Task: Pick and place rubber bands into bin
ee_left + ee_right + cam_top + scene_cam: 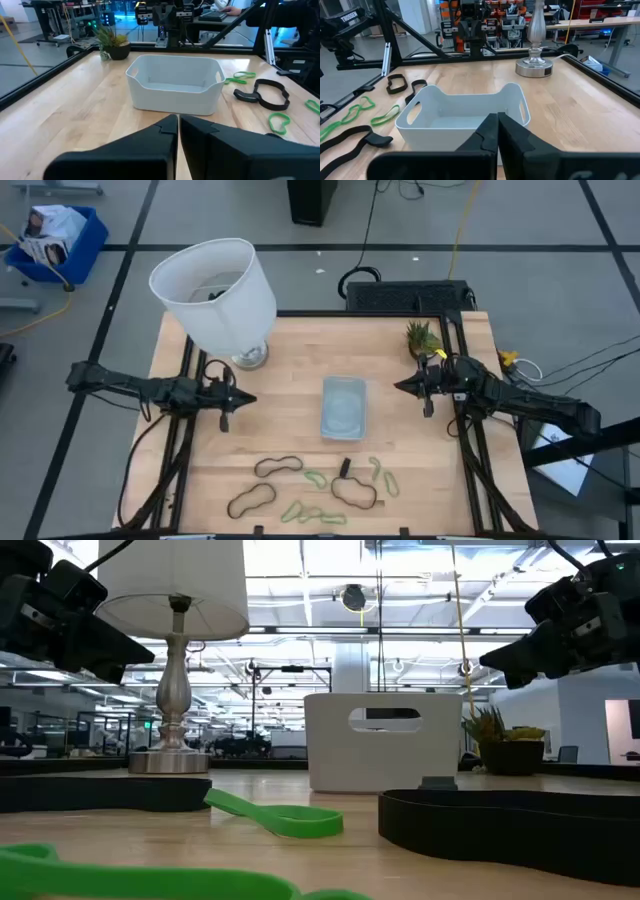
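Both my grippers hover with fingers pressed together; the bin (344, 406) is empty.

The thin rubber bands (312, 493) mostly stand on edge, so my left gripper (224, 420) or right gripper (428, 408) may slip off one or lift two together.

One pale bin (344, 407) sits mid-table. Three black rubber bands (278, 467) and about five light green rubber bands (316, 477) lie loose on the wood. There is also one lamp (216, 292) and one potted plant (424, 337).
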